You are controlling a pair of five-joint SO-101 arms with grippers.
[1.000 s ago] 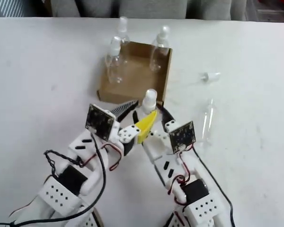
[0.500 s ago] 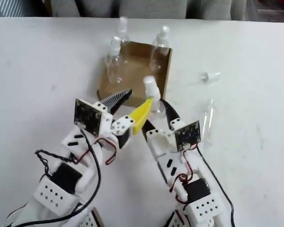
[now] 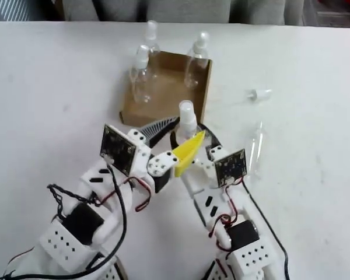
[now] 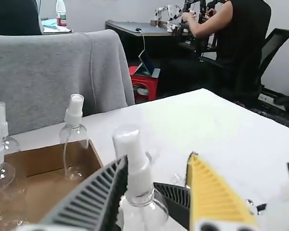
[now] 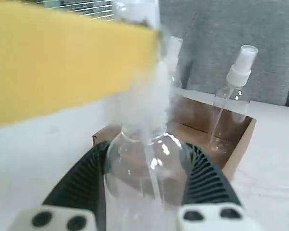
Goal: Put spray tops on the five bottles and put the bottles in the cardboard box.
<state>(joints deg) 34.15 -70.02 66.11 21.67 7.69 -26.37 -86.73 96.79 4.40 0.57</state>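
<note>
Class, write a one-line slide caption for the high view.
Right hand holds a clear plastic spray-topped bottle beside the brown cardboard box; left hand brackets its white top.

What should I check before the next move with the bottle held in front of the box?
1. Right gripper holds the held bottle by its body: ok.
2. Spray top is on that bottle: ok. Fully seated: cannot tell.
3. Left gripper is clear of the spray top: not ok, its dark finger lies against it.
4. Cardboard box has free floor at its near end: ok.
5. Lying bottle is capped: not ok, its loose top lies apart on the table.
</note>
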